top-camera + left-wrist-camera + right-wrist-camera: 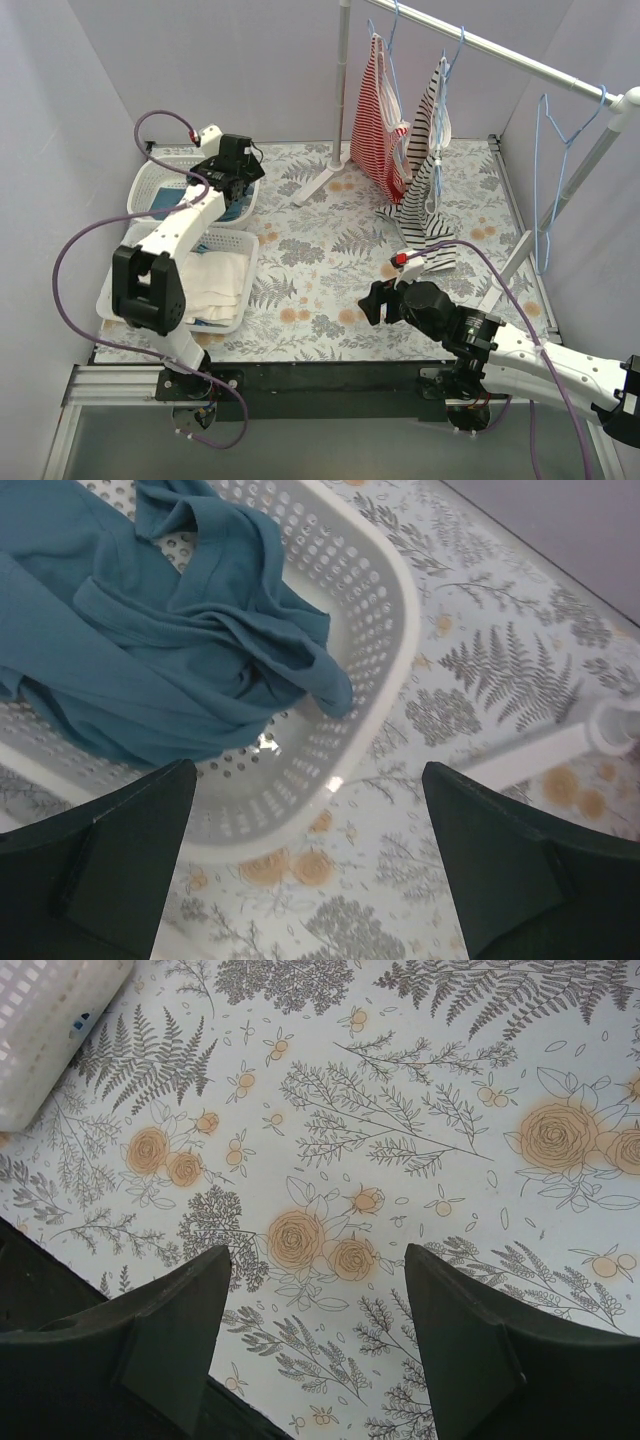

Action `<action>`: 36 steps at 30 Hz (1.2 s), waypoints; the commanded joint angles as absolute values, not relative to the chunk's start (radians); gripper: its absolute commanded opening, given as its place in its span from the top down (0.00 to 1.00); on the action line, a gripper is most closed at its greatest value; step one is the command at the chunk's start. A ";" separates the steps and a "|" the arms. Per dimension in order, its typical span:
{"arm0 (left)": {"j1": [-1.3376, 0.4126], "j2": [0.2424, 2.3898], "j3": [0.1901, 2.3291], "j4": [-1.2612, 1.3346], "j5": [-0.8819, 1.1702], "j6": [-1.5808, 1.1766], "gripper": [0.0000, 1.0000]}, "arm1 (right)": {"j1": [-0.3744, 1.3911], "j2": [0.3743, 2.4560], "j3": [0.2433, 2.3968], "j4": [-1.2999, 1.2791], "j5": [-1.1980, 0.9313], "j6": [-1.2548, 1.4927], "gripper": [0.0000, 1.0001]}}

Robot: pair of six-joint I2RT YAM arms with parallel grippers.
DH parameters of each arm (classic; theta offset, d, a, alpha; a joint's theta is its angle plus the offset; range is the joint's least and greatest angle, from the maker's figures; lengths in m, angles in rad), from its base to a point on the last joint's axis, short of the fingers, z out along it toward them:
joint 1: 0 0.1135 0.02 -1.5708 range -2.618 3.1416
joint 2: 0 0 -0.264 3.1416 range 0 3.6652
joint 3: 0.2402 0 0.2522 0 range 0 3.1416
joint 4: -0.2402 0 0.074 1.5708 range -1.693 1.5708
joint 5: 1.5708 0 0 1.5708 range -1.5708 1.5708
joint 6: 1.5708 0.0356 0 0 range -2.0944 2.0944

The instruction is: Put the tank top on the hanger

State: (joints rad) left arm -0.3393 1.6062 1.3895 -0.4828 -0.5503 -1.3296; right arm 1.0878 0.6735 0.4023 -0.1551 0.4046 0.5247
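Observation:
The teal-blue tank top (pixel 150 650) lies crumpled in the far white basket (pixel 392 590) at the back left of the table. In the top view only a little of the tank top (pixel 160 203) shows beside my left arm. My left gripper (pixel 308 770) is open and empty, hovering just above the basket's near rim, apart from the fabric. The bare light-blue wire hanger (pixel 553 150) hangs on the rail at the far right. My right gripper (pixel 372 300) is open and empty, low over the floral table near the front middle; the right wrist view (pixel 318 1252) shows only tablecloth between its fingers.
A red-and-white striped top (pixel 378 110) and a black-and-white striped top (pixel 425 165) hang on blue hangers from the white rail. The rack's pole (pixel 344 80) and foot (pixel 322 178) stand at the back middle. A nearer white basket (pixel 215 275) holds white cloth.

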 commanded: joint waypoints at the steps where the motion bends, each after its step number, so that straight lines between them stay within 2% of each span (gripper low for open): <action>1: -0.279 1.774 1.489 -0.482 -0.496 -1.275 0.02 | 1.091 0.680 0.425 -0.110 0.393 0.529 0.22; 7: -0.215 1.958 1.609 -0.449 -0.416 -1.275 0.10 | 1.091 0.696 0.436 -0.110 0.364 0.523 0.22; 8: -0.203 1.977 1.623 -0.460 -0.390 -1.282 0.17 | 1.091 0.698 0.434 -0.110 0.362 0.525 0.22; 11: -0.199 2.008 1.632 -0.483 -0.400 -1.321 0.25 | 1.091 0.695 0.426 -0.110 0.360 0.528 0.22; 14: -0.192 2.002 1.618 -0.462 -0.426 -1.325 0.43 | 1.091 0.692 0.428 -0.110 0.359 0.529 0.22; 15: -0.192 1.997 1.623 -0.463 -0.436 -1.321 0.60 | 1.091 0.692 0.431 -0.112 0.359 0.529 0.22; 18: -0.183 1.953 1.657 -0.466 -0.469 -1.286 0.88 | 1.091 0.689 0.440 -0.113 0.354 0.526 0.22; 19: -0.180 1.935 1.670 -0.466 -0.479 -1.257 1.00 | 1.091 0.689 0.442 -0.114 0.356 0.526 0.22; 27: -0.178 1.700 1.796 -0.436 -0.465 -1.103 1.00 | 1.091 0.703 0.485 -0.118 0.374 0.499 0.22; 31: -0.179 1.545 1.883 -0.376 -0.298 -1.046 1.00 | 1.091 0.716 0.520 -0.118 0.394 0.477 0.22; 36: -0.179 1.476 2.074 -0.306 -0.057 -1.061 1.00 | 1.089 0.753 0.594 -0.117 0.434 0.434 0.22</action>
